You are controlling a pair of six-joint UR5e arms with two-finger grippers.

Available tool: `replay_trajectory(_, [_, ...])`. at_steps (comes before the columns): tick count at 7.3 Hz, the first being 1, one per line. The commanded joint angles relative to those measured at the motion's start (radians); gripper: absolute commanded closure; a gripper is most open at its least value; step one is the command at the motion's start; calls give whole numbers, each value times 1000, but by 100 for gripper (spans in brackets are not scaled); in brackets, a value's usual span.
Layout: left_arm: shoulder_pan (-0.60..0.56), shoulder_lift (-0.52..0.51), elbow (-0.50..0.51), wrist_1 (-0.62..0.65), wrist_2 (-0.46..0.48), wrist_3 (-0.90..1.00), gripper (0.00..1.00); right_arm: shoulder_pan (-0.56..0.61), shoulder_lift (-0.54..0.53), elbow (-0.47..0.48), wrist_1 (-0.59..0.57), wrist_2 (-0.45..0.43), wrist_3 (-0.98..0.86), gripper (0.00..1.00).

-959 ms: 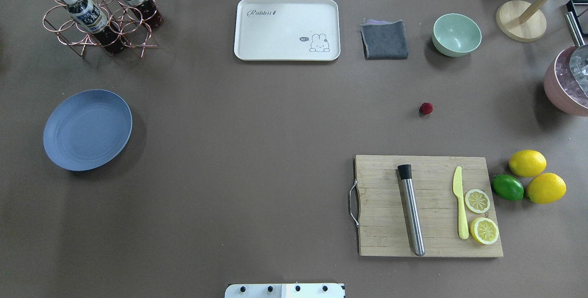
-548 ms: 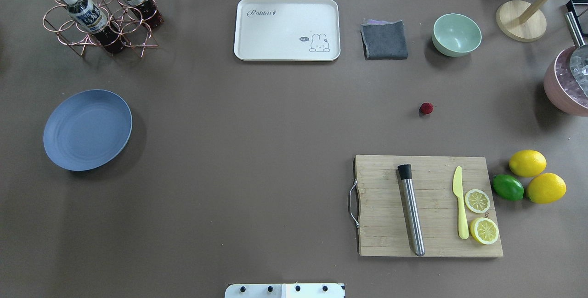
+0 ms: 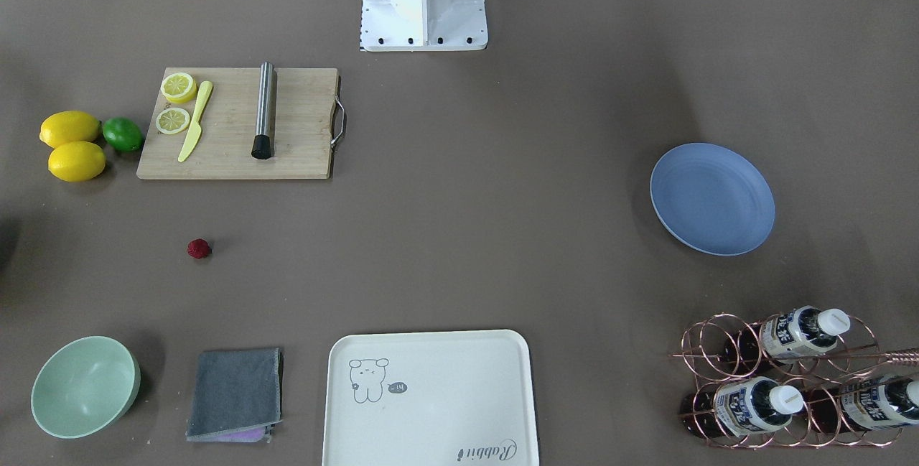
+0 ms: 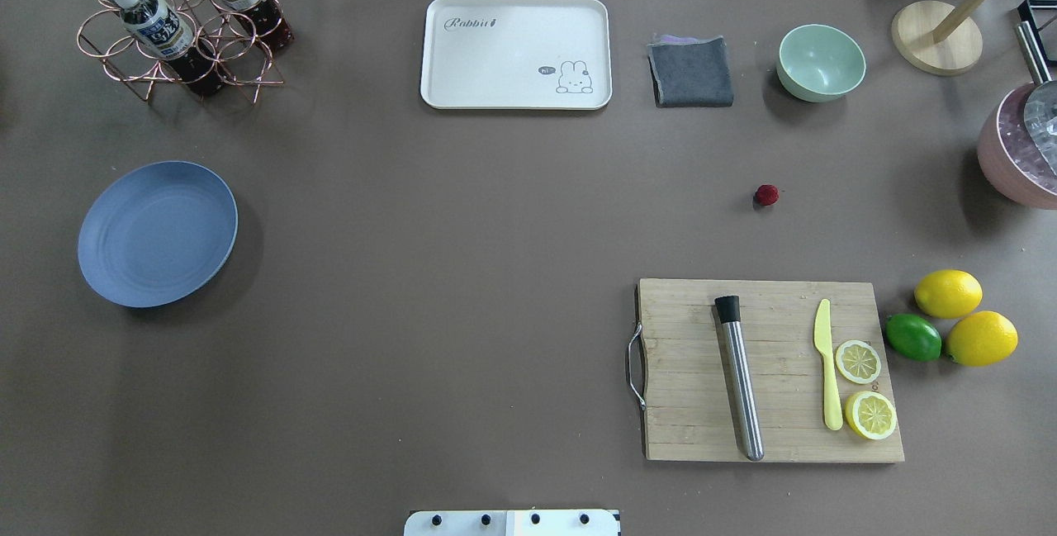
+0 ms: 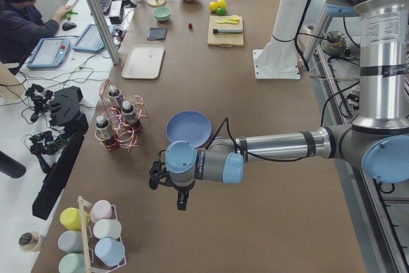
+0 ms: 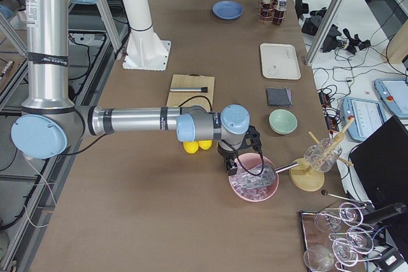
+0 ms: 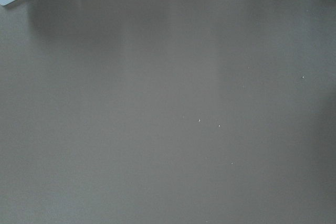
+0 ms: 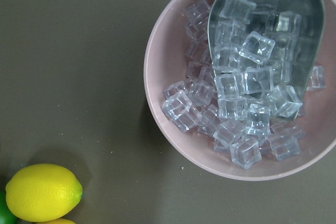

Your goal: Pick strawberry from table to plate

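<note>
Surface: the table [image 4: 462, 214] is matte brown-grey, with desks and screens beside it.
Fruit: the strawberry [image 4: 766, 195] lies on the table between the cutting board [image 4: 768, 371] and the mint bowl [image 4: 821, 62], well apart from the plate [image 4: 157, 233].
Left: the left gripper [image 5: 181, 204] hangs above bare table near the plate; I cannot tell how far open it is.
Right: the right gripper [image 6: 231, 169] hangs over the pink ice bowl [image 8: 157, 77]; I cannot tell how far open it is.

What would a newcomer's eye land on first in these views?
The tiny red strawberry sits alone on the brown table, between the mint bowl and the cutting board. The blue plate lies far off on the robot's left side. The right wrist view is filled by a pink bowl heaped with ice cubes and a metal scoop.
</note>
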Motion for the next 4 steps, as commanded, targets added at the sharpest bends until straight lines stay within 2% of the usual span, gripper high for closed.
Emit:
replay_trajectory(1, [8, -12, -3, 0, 1, 2, 2, 0, 5, 2, 34, 10, 0, 0])
replay_trajectory(4, [32, -45, 9, 11, 1, -11, 2, 0, 34, 6, 37, 10, 6, 0])
